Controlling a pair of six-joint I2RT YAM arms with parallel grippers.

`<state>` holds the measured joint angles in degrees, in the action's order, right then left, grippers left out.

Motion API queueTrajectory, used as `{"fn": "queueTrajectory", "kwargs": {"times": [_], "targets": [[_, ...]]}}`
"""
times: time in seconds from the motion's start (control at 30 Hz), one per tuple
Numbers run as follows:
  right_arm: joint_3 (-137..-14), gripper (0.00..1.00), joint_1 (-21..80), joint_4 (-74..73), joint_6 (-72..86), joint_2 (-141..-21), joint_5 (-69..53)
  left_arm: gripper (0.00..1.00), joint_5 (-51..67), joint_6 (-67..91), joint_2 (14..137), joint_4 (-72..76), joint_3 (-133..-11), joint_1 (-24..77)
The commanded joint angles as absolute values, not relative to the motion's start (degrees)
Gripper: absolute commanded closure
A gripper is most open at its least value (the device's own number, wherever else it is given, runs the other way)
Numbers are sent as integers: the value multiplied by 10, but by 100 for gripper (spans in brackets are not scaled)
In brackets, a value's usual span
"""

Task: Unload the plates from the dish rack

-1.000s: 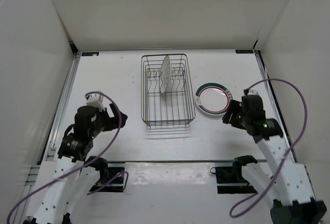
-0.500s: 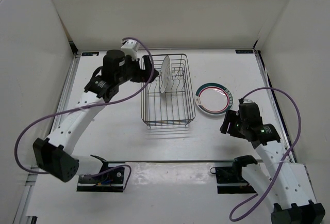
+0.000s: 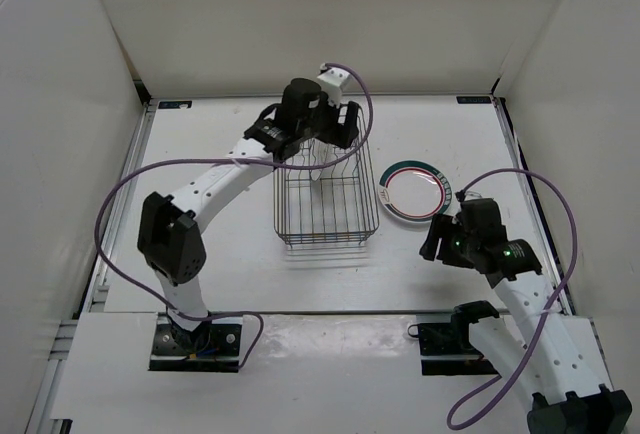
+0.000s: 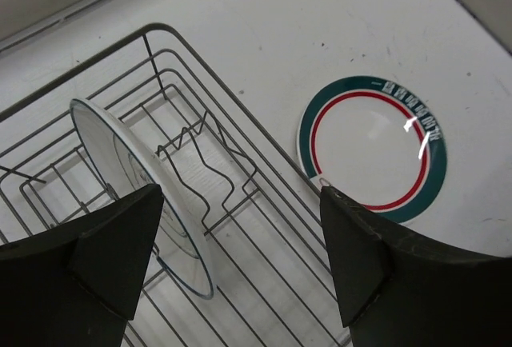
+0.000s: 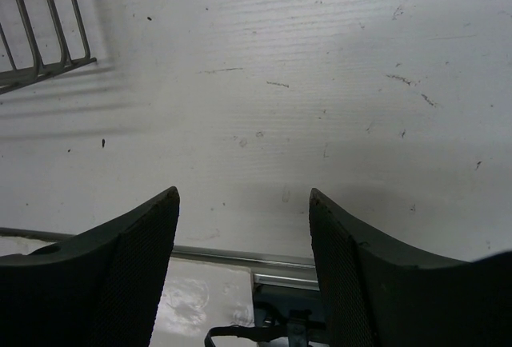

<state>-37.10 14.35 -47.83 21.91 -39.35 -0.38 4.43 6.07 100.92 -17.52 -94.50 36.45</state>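
Observation:
The dark wire dish rack (image 3: 325, 209) stands mid-table. One white plate (image 4: 132, 191) with a thin blue rim stands upright between its tines (image 4: 210, 177). My left gripper (image 3: 338, 139) hovers open above the rack's far end, and in the left wrist view the plate's edge lies just inside its left finger (image 4: 108, 255). Nothing is held between the left gripper's (image 4: 240, 195) fingers. A second plate (image 3: 412, 192) with teal and red rings lies flat on the table right of the rack. My right gripper (image 3: 436, 239) is open and empty, near and right of that plate.
White walls enclose the table on three sides. A metal rail (image 5: 240, 253) runs along the near edge under my right gripper (image 5: 242, 195). The rack's near right corner (image 5: 40, 39) shows at the upper left of the right wrist view.
My left arm swung from the near left of the table up and across to above the rack's far end. My right gripper drew back slightly from the ringed plate toward the near edge.

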Motion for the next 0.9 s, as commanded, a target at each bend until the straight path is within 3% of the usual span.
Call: {"fn": "queueTrajectory", "kwargs": {"times": [0.0, 0.43, 0.57, 0.63, 0.8, 0.83, 0.87], "targets": [[-369, 31, 149, -464, 208, -399, -26, 11, 9, 23, 1029, -184, -971, 373], [-367, 31, 158, -459, 204, -402, -36, 20, -25, 13, 1069, -155, -932, 373], [-366, 31, 159, -457, 205, -403, -36, 37, -23, 13, 1074, -150, -923, 370], [-366, 30, 160, -457, 204, -403, -37, 51, -23, 14, 1078, -153, -921, 367], [-365, 30, 163, -455, 204, -407, -37, 67, -13, 27, 1072, -143, -903, 359], [-365, 30, 161, -455, 207, -407, -38, 77, -11, 32, 1068, -142, -897, 358], [-365, 30, 162, -455, 205, -407, -38, 77, -11, 32, 1068, -142, -897, 358]]}}
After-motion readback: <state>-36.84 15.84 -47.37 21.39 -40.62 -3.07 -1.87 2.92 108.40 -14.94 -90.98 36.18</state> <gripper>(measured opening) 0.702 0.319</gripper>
